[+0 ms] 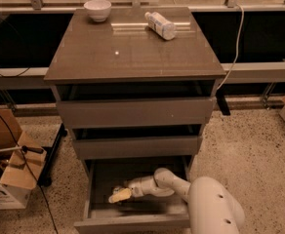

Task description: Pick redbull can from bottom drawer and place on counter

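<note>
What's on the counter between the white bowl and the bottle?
Only bare counter lies between bowl and bottle in the camera view. The gripper is in the bottom drawer.

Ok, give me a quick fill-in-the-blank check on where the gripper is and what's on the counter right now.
1. The gripper is down inside the bottom drawer, which stands ___.
2. The counter holds ___ things: a white bowl and a plastic bottle.
3. The plastic bottle lies on its ___.

Missing words: open; two; side.
</note>
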You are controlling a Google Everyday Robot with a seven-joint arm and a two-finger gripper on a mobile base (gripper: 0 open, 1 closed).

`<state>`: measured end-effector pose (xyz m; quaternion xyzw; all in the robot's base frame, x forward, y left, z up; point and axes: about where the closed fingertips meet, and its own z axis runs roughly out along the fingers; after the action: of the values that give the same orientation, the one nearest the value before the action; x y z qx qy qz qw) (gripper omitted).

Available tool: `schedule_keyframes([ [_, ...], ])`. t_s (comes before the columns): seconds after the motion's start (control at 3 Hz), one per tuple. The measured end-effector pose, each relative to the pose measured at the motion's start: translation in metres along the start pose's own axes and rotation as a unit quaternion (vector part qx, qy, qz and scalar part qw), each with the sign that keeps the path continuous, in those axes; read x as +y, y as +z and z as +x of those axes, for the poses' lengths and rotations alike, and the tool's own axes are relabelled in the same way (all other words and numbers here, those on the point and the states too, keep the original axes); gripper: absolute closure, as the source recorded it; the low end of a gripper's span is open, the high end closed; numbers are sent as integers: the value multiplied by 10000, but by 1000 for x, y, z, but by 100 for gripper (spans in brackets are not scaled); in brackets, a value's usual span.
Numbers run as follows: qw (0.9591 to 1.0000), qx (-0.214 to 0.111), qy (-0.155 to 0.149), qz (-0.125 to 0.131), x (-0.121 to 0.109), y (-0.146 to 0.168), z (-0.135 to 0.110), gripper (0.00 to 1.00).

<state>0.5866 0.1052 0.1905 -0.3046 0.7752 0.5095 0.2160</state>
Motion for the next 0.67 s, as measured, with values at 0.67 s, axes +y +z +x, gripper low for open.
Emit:
schedule_keyframes([
  [0.67,9992,-157,-123,-339,15,22,-14,42],
])
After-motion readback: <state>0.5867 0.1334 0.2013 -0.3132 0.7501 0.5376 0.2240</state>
